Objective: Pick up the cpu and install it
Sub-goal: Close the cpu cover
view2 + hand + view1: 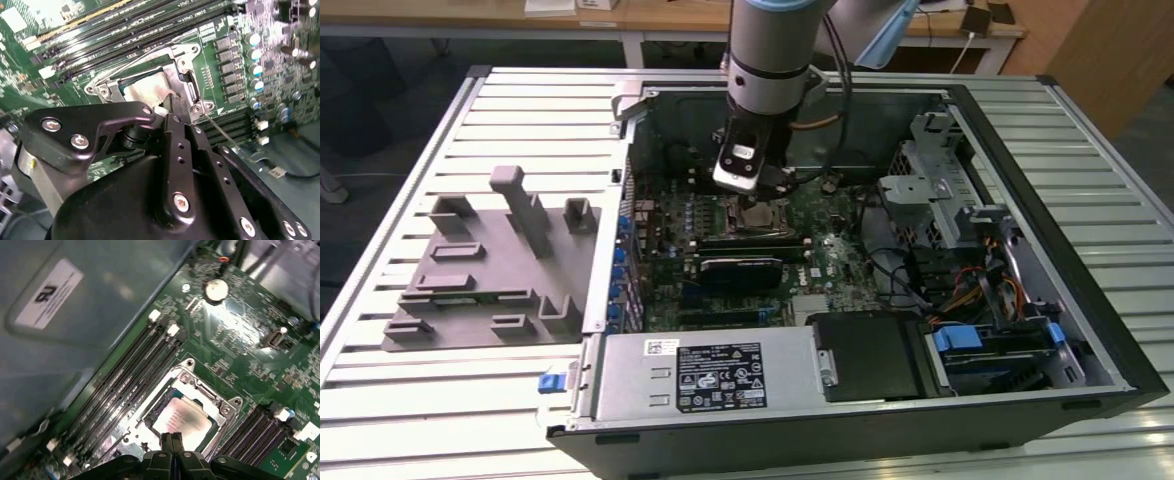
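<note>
The cpu (184,421) lies flat inside the open metal-framed socket (200,387) on the green motherboard, silvery top facing up. In the second wrist view the cpu (144,90) shows as a pale square inside the socket frame (182,55). My gripper (172,436) hangs right over the chip's near edge with its two black fingers pressed together and nothing visibly held between them. The second wrist view puts the gripper (162,106) tips at the socket's edge. In the exterior view the gripper (755,203) reaches down into the open computer case over the socket.
Rows of black memory slots (127,372) run beside the socket, and a thin socket lever (220,127) sticks out. A grey fixture block (487,270) sits on the slatted table at the exterior view's left. A power supply (700,375) and drive cage (947,195) crowd the case.
</note>
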Controlling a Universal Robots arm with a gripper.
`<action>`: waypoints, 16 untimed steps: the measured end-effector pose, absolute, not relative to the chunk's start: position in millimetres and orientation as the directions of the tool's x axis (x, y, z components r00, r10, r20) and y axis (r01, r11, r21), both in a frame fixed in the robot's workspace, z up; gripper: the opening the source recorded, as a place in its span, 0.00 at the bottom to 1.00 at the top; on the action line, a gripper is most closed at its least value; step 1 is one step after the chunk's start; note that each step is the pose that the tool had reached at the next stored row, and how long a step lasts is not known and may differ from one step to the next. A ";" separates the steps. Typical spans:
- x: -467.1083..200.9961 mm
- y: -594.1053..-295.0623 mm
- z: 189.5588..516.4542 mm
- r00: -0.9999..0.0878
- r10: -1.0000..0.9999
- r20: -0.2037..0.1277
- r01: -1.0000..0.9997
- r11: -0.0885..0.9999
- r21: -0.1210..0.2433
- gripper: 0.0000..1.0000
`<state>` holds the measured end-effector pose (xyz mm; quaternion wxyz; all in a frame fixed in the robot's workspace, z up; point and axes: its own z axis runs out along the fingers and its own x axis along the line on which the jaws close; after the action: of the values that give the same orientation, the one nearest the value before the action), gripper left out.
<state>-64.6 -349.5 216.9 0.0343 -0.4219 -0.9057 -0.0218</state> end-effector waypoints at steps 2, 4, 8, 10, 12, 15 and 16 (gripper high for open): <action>-64.6 -349.4 216.7 -0.669 0.739 0.080 0.742 0.670 0.010 0.11; -64.6 -349.5 216.3 -0.728 0.681 0.080 0.684 0.730 0.010 0.11; -64.6 -349.4 215.6 -0.780 0.621 0.080 0.624 0.782 0.010 0.11; -64.6 -349.5 215.5 -0.799 0.596 0.080 0.599 0.801 0.010 0.11; -64.6 -349.5 215.2 -0.811 0.581 0.076 0.583 0.812 0.013 0.11; -64.7 -349.4 214.1 -0.821 0.568 0.061 0.570 0.821 0.024 0.11; -64.9 -349.5 213.9 -0.823 0.565 0.054 0.567 0.823 0.028 0.11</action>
<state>-64.9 -349.5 213.9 0.0217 -0.2967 -0.9545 -0.0215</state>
